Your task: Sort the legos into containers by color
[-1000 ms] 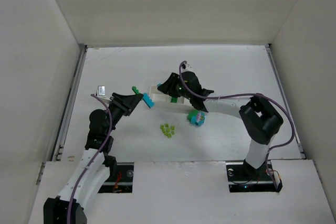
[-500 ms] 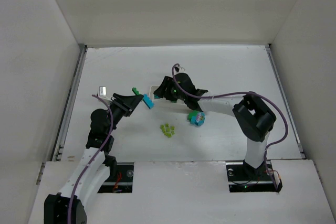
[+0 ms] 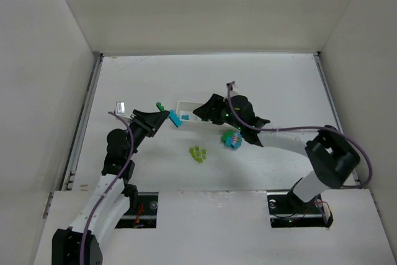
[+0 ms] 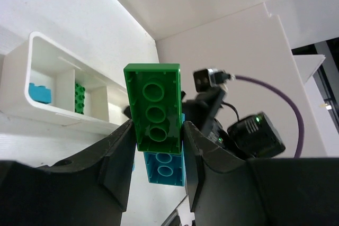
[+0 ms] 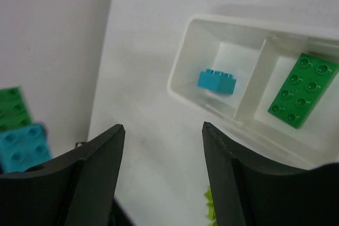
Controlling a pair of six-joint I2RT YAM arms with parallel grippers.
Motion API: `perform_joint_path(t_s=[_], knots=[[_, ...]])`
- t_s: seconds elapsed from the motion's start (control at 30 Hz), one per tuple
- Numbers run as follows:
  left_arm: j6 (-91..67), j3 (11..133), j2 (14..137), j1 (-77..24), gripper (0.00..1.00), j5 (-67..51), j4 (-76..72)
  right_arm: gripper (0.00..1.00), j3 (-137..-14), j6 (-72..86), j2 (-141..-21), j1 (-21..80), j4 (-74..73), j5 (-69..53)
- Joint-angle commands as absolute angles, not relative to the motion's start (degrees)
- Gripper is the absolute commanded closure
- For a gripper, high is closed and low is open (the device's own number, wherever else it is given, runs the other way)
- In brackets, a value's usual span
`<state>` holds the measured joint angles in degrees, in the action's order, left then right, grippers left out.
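Note:
My left gripper (image 4: 157, 130) is shut on a dark green lego (image 4: 153, 104) stuck to a cyan lego (image 4: 165, 168), held above the table left of the tray; it also shows in the top view (image 3: 165, 116). The white tray (image 5: 183, 72) holds one cyan lego (image 5: 217, 81) in its end compartment and one green lego (image 5: 302, 89) in the compartment beside it. My right gripper (image 5: 163, 130) is open and empty, above the tray's middle. Yellow-green legos (image 3: 198, 154) lie on the table in front.
A small heap of cyan and green legos (image 3: 232, 139) lies under my right forearm, right of the yellow-green ones. White walls close in the table on three sides. The small grey thing near the left edge is my left wrist's camera.
My right gripper has drawn back to the right, off the tray's left end, which now shows. My left gripper holds its two legos in about the same place.

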<state>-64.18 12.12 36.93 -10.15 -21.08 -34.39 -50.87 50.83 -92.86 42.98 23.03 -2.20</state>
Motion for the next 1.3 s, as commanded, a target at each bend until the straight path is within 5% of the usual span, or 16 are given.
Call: perform_joint_path(t_s=[0.0,0.13,0.53,0.8,1.27], knots=[[-66.6,12.4,38.0,-10.9,0.89,-22.8,-41.7,0.3,-42.5,53.6,-83.6,40.9,43.5,-10.1],[-69.2,11.7,39.2,-11.8,0.89,-23.7,-45.1,0.18,-36.4,58.1,-81.2,41.1,56.5,-18.0],[-71.1,11.6,39.1,-17.0,0.89,-22.5,-44.9,0.12,-38.8,64.6,-88.7,44.9,67.6,-24.9],[-70.4,11.3,39.7,-19.1,0.89,-21.2,-45.0,0.3,-40.5,65.0,-89.5,45.8,66.4,-25.0],[-70.3,11.5,40.3,-19.6,0.89,-21.1,-45.7,0.42,-42.8,64.6,-92.2,46.6,63.0,-25.1]])
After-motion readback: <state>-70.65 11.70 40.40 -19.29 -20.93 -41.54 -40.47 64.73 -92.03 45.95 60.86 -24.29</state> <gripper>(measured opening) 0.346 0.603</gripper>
